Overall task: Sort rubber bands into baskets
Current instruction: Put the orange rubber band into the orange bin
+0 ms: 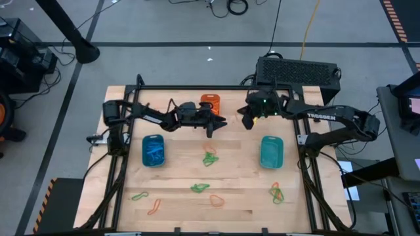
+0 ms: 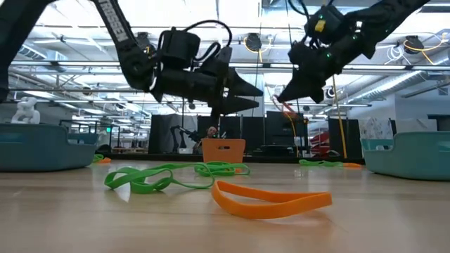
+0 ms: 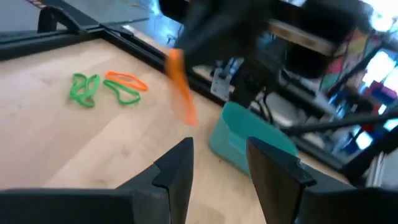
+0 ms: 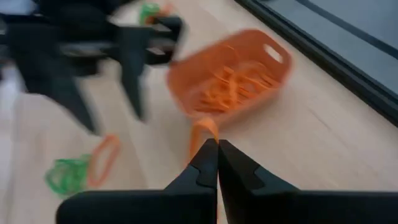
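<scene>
My right gripper (image 1: 248, 122) hangs above the table, right of the orange basket (image 1: 210, 103), shut on an orange rubber band (image 3: 180, 87). My left gripper (image 1: 220, 122) is open and empty just to its left, pointing toward it above the table. The orange basket (image 4: 230, 74) holds orange bands. The blue basket (image 1: 153, 151) stands to the left and the teal basket (image 1: 271, 152) to the right, both on the table. Loose green bands (image 1: 210, 157) and orange bands (image 1: 216, 200) lie on the wood toward the near edge. My right gripper pinches the orange rubber band at one end of its loop (image 4: 202, 132) between its two shut fingertips. The fingers slant down toward the table. The band hangs below the fingertips (image 2: 285, 105), clear of the table.
A green and an orange band (image 2: 271, 200) lie close to the low camera. More bands lie near the front left (image 1: 139, 195) and front right (image 1: 277, 192). A black frame rail (image 1: 197, 87) borders the table, and a black box (image 1: 298, 69) stands beyond the far edge.
</scene>
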You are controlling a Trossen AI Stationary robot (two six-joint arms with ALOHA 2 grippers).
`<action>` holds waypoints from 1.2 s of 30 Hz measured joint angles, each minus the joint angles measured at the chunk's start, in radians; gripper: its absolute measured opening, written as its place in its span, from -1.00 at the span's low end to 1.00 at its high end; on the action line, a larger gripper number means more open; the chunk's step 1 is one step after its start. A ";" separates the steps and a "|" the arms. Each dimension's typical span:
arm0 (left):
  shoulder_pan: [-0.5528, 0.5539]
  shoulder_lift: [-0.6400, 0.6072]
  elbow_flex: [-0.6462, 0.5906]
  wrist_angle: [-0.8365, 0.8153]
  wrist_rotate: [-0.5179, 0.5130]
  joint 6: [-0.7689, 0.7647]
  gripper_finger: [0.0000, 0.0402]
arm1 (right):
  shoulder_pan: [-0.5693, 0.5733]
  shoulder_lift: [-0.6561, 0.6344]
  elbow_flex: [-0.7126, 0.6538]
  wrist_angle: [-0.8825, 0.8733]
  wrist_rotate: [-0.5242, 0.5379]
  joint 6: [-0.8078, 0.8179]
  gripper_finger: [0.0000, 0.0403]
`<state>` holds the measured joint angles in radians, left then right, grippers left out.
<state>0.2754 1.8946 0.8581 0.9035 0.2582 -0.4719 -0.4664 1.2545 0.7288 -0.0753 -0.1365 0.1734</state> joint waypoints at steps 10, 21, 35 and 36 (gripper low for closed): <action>0.008 0.066 0.000 0.122 0.054 -0.069 -0.23 | 0.118 0.000 0.000 0.051 0.009 0.075 -1.00; 0.004 0.066 0.005 0.139 0.061 -0.046 -0.23 | 0.168 0.000 0.000 0.058 0.087 0.102 -1.00; 0.000 0.066 0.005 0.137 0.062 -0.036 -0.23 | 0.195 0.038 0.001 0.119 0.088 0.133 -1.00; -0.003 0.066 0.005 0.137 0.062 -0.034 -0.23 | 0.195 0.039 0.001 0.113 0.087 0.133 -1.00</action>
<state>0.2728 1.9610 0.8632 1.0405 0.3202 -0.5063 -0.2711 1.2932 0.7294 0.0375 -0.0494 0.3067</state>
